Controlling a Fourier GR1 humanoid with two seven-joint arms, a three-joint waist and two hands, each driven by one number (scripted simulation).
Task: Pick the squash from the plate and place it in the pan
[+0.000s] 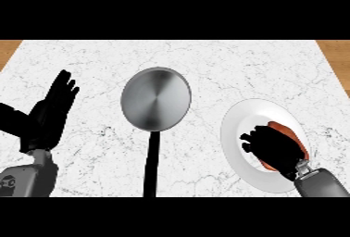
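An orange-red squash [286, 133] lies on the white plate [240, 121] at the right of the counter. Only its far end and right side show, because my right hand [271, 149] lies over it with its fingers curled round it. The steel pan [156, 98] sits in the middle of the counter with nothing in it, and its black handle [152, 164] runs toward the near edge. My left hand [53, 109] stays open at the left, fingers up, well apart from the pan.
The white marble counter [219, 60] stretches behind the pan and plate. Wooden floor [335, 51] shows past its far corners.
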